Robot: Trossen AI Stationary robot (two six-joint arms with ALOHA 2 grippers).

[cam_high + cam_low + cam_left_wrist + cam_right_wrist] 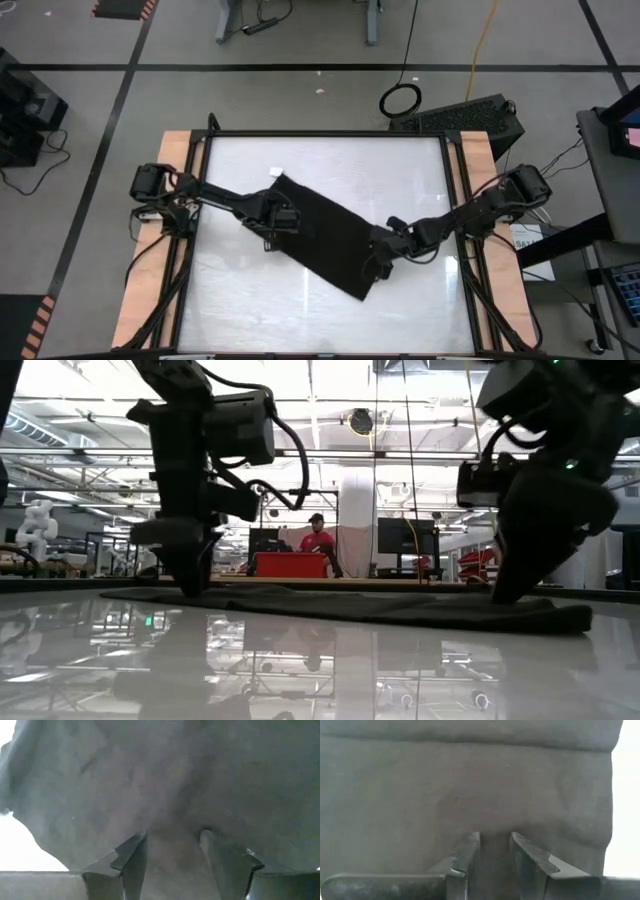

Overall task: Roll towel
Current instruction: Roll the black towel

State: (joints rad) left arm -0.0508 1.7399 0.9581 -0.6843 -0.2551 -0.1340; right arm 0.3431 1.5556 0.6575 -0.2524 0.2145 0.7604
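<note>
The black towel (325, 235) lies flat on the white table as a long band, slanting from the far left to the near right. Its small white tag (277, 171) is at the far-left corner. In the low view the towel (380, 607) is a thin dark strip on the tabletop. My left gripper (280, 218) stands on the towel's left long edge, fingers down. My right gripper (381, 260) stands on the towel near its near-right end, fingers down. Both have cloth between partly open fingers. My left gripper (172, 842) comes from above, pointing down, and has a low ridge of cloth (172, 827) gathered between its two fingertips near the towel's left edge. The towel stays flat on the table around it. One layer or several, I cannot tell. My right gripper (493, 840) comes from above, pointing down, and rests its two parted fingertips on the cloth near the towel's near-right end. The towel lies on the table, slack. One layer or several, I cannot tell.
The table has a black frame (320, 133) and wooden side strips (150, 290). Bare white tabletop (260, 300) lies on the near side of the towel and at the far right. A person in red (318, 542) stands in the room far beyond the table.
</note>
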